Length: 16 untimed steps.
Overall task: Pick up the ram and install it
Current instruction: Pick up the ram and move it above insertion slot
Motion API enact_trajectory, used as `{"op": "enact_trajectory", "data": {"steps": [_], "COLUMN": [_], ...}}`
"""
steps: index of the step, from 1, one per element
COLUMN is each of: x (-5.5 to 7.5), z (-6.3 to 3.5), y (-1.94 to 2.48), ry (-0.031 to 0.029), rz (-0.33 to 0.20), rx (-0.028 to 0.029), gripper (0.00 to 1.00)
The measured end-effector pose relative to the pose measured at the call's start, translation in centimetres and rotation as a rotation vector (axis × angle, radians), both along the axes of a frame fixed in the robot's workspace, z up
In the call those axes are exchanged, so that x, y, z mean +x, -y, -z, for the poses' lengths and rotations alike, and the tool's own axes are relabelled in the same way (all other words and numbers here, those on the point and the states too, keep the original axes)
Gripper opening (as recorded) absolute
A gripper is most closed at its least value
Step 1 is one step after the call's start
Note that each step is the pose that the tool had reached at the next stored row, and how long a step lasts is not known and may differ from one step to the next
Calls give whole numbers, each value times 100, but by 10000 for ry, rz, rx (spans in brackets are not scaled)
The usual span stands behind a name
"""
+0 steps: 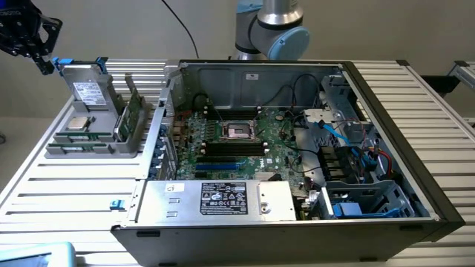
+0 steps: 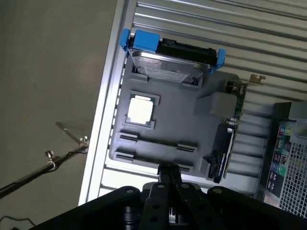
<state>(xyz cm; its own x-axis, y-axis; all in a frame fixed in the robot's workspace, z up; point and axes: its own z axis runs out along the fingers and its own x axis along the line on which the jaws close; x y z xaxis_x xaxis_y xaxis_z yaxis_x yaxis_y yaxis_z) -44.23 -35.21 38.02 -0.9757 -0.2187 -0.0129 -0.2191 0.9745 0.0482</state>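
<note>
Black-rimmed and lidless, the case (image 1: 415,183) lies well apart from the pincer (image 1: 41,55), beyond the tray. The long dark slots (image 1: 234,147) on its board look bare, so by all signs nothing is installed yet. The grey tray (image 1: 55,151) is much nearer, below the pincer.

On it, going down in size, are:
- the drive (image 1: 90,92), upright in its blue clips
- a card (image 1: 133,117), on edge at the side towards the case
- the square silver chip (image 1: 80,123)
- the ram (image 1: 78,135), which seems to be the thin green strip standing on edge in a groove at the end opposite the drive, though it is too slim to be sure

Seen from the wrist, the pincer points towards that end. It hangs in the air, its fingers (image 2: 163,175) pressed together on nothing, touching no part.

The step in hand is judged to be the very start: the approach to the pick. A grasp would call for spread fingers and a straight descent. The jaws would need to line up across the ram's thin faces, since the strip offers little to hold and its neighbours stand near.

The table (image 1: 423,100) is level, ribbed pale metal. Beside it the floor (image 2: 48,72) is plain beige, with thin cables (image 2: 29,177) trailing across it. A bare wall (image 1: 111,28) stands behind.
</note>
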Motion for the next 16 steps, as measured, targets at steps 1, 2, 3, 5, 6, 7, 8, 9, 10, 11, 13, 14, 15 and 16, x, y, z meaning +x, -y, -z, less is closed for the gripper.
{"op": "enact_trajectory", "data": {"steps": [1, 2, 3, 5, 6, 7, 8, 9, 10, 11, 13, 14, 15, 16], "x": [0, 0, 0, 0, 0, 0, 0, 0, 0, 0, 0, 0, 0, 0], "z": [0, 0, 0, 0, 0, 0, 0, 0, 1, 1, 0, 1, 1, 1], "y": [0, 0, 0, 0, 0, 0, 0, 0, 0, 0, 0, 0, 0, 0], "ry": [0, 0, 0, 1, 0, 0, 0, 0, 1, 1, 0, 0, -1, 0], "rz": [-185, -370, -556, -927, -1105, -1292, -1477, -1661, -1848, -2021, -2386, -2572, -2753, -2926], "rx": [0, 0, 0, 0, 0, 0, 0, 0, 0, 0, 0, 0, 0, 0], "gripper": [11, 11, 11, 11, 11, 11, 11, 11, 11, 11, 11, 11, 11, 11]}}
